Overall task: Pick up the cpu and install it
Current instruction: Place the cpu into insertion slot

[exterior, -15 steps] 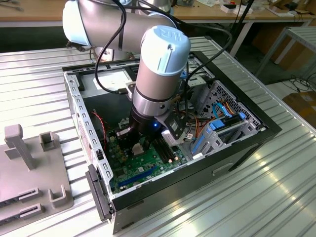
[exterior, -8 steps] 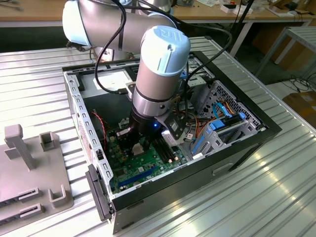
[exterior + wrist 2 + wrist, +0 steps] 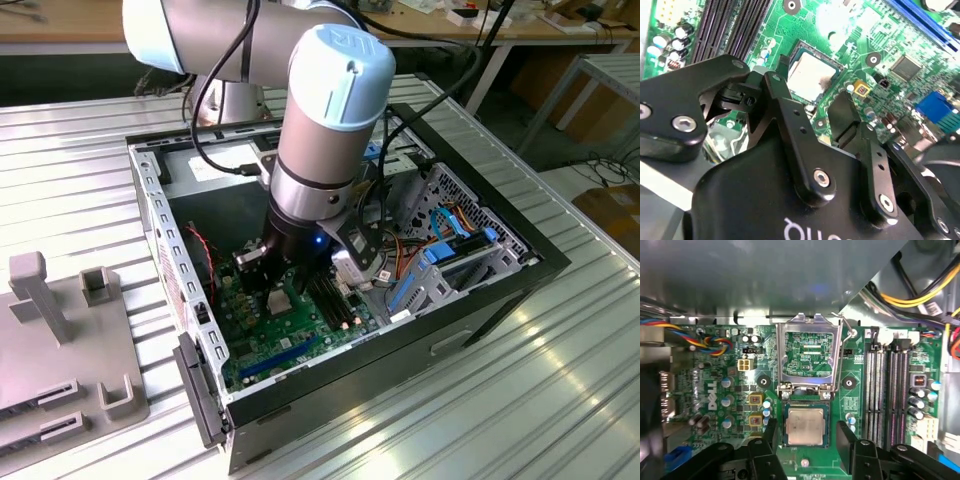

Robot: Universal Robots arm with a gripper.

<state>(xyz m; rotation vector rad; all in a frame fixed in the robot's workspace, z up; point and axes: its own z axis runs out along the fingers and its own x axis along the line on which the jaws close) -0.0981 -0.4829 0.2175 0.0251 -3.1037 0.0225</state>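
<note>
The cpu (image 3: pixel 805 426) is a small square chip with a silvery-grey top. It lies flat in its socket on the green motherboard (image 3: pixel 715 390) and also shows in the second wrist view (image 3: pixel 810 76) and the exterior view (image 3: pixel 281 301). The socket's hollow metal frame (image 3: pixel 810 352) stands hinged up behind it. My gripper (image 3: pixel 808 436) hangs just above the chip, open, with one black finger (image 3: pixel 771 432) on each side and a gap between each finger and the chip. Nothing is held.
The motherboard sits inside an open black computer case (image 3: pixel 500 285). Black memory slots (image 3: pixel 887 390) run beside the socket. Coloured cables (image 3: pixel 715 342) and a blue-trimmed drive cage (image 3: pixel 450 250) crowd the sides. A grey fixture (image 3: pixel 60 330) stands on the table at the exterior view's left.
</note>
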